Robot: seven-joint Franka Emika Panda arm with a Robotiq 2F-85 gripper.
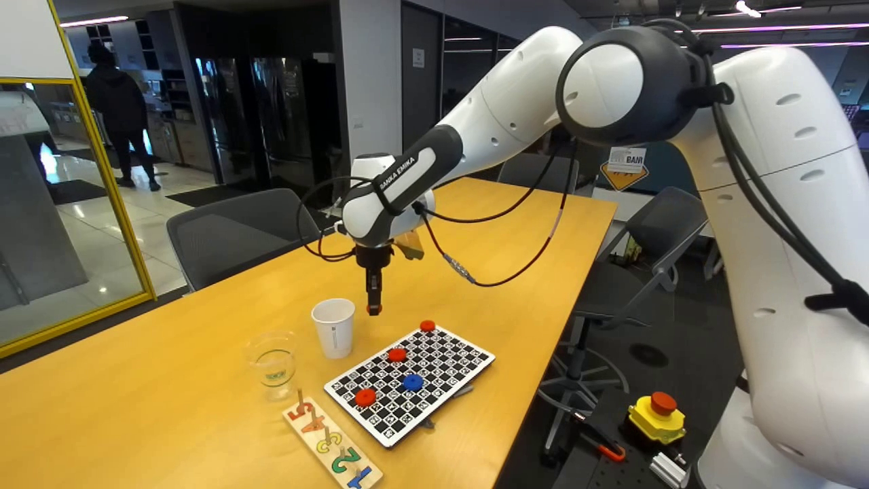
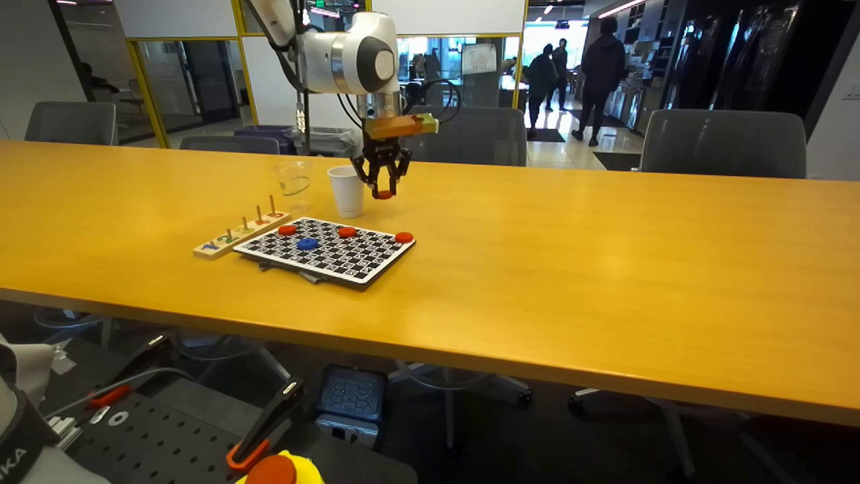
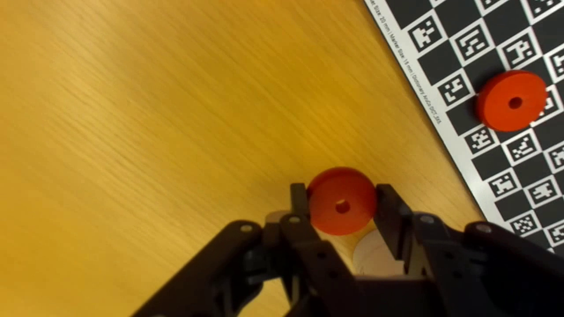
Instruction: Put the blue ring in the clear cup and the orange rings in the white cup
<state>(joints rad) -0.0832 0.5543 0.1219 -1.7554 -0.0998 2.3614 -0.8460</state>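
Observation:
An orange ring [image 3: 343, 215] is pinched edge to edge by my gripper [image 3: 339, 198], one pad on either side. In both exterior views the gripper [image 2: 384, 193] points down, and the ring seems to hang above the table. The white cup [image 1: 335, 331] stands upright close beside it, to its left in both exterior views. Farther left is the clear cup [image 1: 277, 375], also upright. Three more orange rings lie on the checkerboard, one [image 1: 397, 354] near its long edge. The blue ring [image 1: 413, 382] lies there too. The bottom inside the white cup is hidden.
The checkerboard [image 1: 441, 350] lies beside the cups. A numbered wooden peg board [image 1: 333, 445] with upright pegs runs along the board's end, near the clear cup. In the wrist view, pale rounded shapes [image 3: 374, 255] show behind the fingers; I cannot tell what they are.

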